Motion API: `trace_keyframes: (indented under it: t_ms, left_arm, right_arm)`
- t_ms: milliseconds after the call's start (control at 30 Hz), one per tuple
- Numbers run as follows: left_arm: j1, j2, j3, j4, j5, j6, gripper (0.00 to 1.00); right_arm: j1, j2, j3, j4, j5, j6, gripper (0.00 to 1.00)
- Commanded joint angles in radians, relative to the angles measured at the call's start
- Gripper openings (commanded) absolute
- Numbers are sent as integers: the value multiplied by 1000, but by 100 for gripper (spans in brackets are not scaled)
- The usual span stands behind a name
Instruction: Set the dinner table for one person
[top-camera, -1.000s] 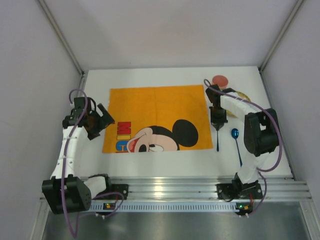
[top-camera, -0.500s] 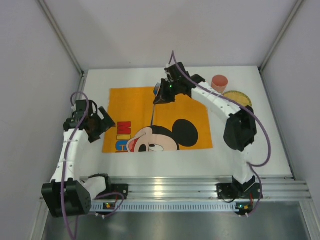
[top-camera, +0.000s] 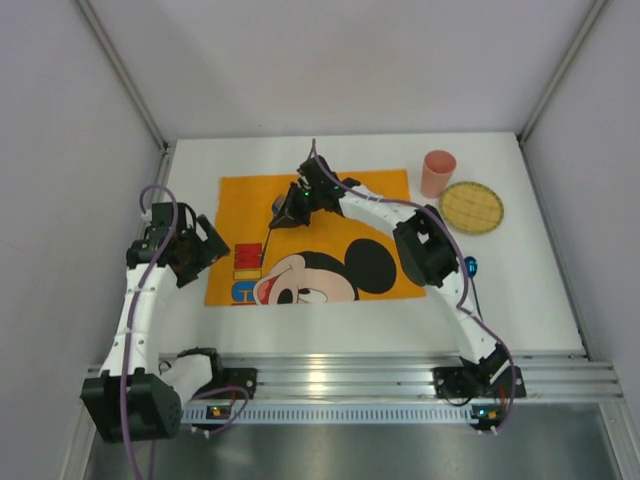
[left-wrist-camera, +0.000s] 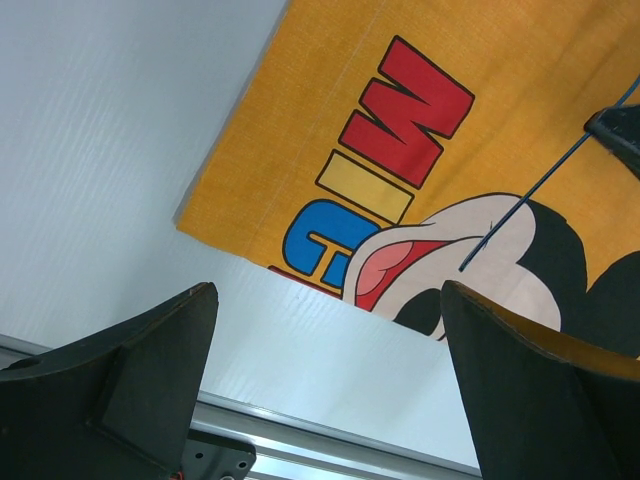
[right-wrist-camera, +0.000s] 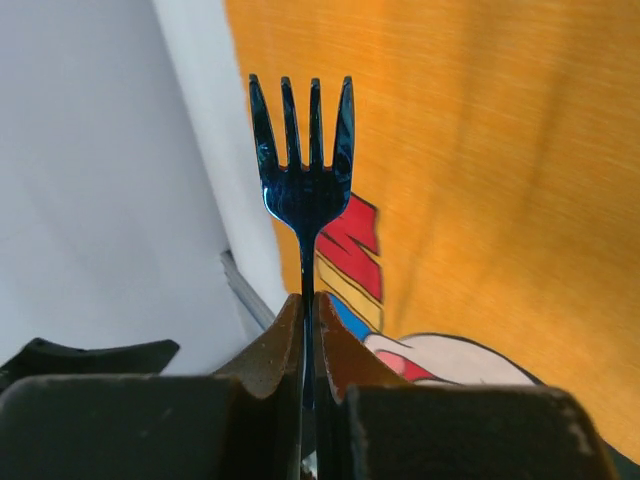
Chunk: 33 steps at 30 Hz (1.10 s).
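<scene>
Over the cloth (top-camera: 245, 205) at 11 o'clock, right claw (right-wrist-camera: 308, 300) pinches the fork (right-wrist-camera: 303, 190) by its skinny handle, so it might swivel loose; left claw (left-wrist-camera: 328, 290) gapes empty.

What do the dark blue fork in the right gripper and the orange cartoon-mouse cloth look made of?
Dark blue fork: probably metal, glossy blue finish; bright highlights along the tines. Orange cartoon-mouse cloth: woven fabric, matte; fine thread grain shows.
</scene>
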Motion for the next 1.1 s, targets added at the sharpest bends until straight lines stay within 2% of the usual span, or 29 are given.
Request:
trace_keyframes:
  t_ms: [0, 300, 567, 667, 700, 767, 800, 833, 900, 1000, 1067]
  left_arm:
    - [-7, -8, -6, 7, -11, 2, 99]
    - [-9, 1, 6, 8, -34, 2, 99]
    - [-7, 4, 20, 8, -48, 3, 99]
    - [-7, 9, 26, 4, -47, 2, 99]
    - [-9, 12, 27, 3, -45, 3, 99]
    - [-9, 18, 31, 2, -42, 3, 99]
    - [-9, 23, 35, -1, -41, 3, 99]
    - [-9, 27, 37, -1, -36, 2, 99]
    - [-10, 32, 41, 2, -33, 2, 99]
    - [-10, 44, 43, 11, -27, 0, 99]
    - [-12, 49, 46, 14, -25, 0, 99]
  right_arm:
    - [24, 4, 93, 125, -40, 74, 0]
    - [85, 117, 216, 116, -70, 97, 0]
    - [119, 166, 249, 5, -40, 6, 1]
    - [130, 183, 247, -4, -27, -3, 13]
    - [130, 186, 247, -2, -24, -3, 30]
    - [131, 193, 253, 2, -21, -5, 41]
    - [131, 193, 258, 10, -21, -6, 52]
    - [127, 190, 264, 13, -23, -8, 57]
    - [119, 180, 284, 19, -30, -9, 62]
    - [95, 107, 266, 24, -44, -27, 62]
    - [61, -6, 194, 24, -46, -50, 62]
